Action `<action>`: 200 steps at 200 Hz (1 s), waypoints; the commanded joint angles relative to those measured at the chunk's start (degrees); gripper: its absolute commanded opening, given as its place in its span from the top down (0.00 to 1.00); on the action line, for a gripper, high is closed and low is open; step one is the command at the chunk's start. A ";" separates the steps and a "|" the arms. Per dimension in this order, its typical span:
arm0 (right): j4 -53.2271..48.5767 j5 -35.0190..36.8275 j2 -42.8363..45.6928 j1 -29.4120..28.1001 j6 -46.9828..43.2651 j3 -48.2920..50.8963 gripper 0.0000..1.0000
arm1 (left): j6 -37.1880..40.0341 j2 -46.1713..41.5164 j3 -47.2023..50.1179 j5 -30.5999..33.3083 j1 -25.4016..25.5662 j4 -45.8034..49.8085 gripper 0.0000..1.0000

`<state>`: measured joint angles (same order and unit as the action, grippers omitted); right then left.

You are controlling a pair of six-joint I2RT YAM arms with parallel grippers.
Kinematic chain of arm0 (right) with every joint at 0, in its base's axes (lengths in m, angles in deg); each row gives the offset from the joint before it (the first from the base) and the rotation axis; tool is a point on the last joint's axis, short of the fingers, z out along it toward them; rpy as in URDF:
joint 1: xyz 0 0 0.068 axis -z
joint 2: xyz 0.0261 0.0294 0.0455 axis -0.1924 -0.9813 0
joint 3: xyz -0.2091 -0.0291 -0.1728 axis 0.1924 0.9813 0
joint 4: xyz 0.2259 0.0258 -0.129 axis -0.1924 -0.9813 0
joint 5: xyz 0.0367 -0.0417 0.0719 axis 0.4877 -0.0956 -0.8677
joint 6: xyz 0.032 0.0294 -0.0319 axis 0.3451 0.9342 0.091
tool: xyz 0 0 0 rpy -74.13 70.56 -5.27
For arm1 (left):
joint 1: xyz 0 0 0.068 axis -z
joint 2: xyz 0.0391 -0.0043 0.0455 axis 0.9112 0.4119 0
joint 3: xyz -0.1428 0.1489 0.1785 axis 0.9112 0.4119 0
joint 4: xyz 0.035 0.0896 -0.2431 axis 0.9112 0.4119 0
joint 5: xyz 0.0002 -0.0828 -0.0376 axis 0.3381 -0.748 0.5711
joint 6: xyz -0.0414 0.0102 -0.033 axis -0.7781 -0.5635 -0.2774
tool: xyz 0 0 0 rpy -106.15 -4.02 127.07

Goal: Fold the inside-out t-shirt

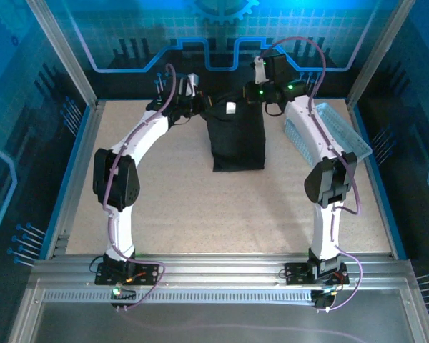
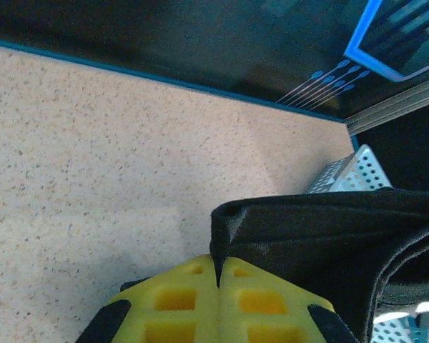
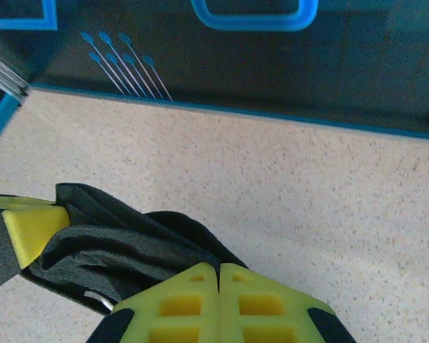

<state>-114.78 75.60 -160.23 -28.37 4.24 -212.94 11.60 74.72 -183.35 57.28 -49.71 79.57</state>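
Black t-shirt (image 1: 237,143) folded into a narrow dark rectangle, white label (image 1: 230,108) showing; left gripper (image 2: 218,270) and right gripper (image 3: 219,271) jaws pinch its far edge.

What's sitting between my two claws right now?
Just a bunched edge of the black t-shirt, pinched by the left claw and the right claw; the right wrist view shows it.

A speckled beige table top (image 1: 200,207) sits between dark walls (image 1: 114,28) with glowing blue line patterns, with ribbed metal rails (image 1: 222,268) along its near edge.
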 commanded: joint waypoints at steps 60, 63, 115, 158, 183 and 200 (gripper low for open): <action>4.93 -1.67 16.68 -2.76 -1.08 21.29 1.00 | -4.30 -21.04 20.80 -6.96 0.92 -12.45 1.00; 6.08 -1.79 18.13 -2.94 -1.08 23.44 1.00 | -4.29 -22.10 22.28 -6.98 1.17 -12.75 1.00; 14.08 -3.40 38.46 -6.54 2.16 53.23 1.00 | -3.43 -41.37 46.23 -4.99 9.61 -15.77 1.00; 12.01 -1.45 51.92 -11.79 4.98 64.51 1.00 | -6.95 -56.38 59.88 -0.04 17.79 -12.87 1.00; 8.52 -0.85 54.49 -12.18 5.36 61.13 1.00 | -7.85 -59.51 59.88 1.19 17.97 -10.13 1.00; 7.34 0.21 53.54 -12.16 4.79 57.19 1.00 | -5.81 -58.01 56.21 3.14 17.93 -7.65 1.00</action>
<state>-106.45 73.61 -106.97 -40.31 8.50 -150.41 5.09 15.92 -123.20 56.56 -31.85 68.90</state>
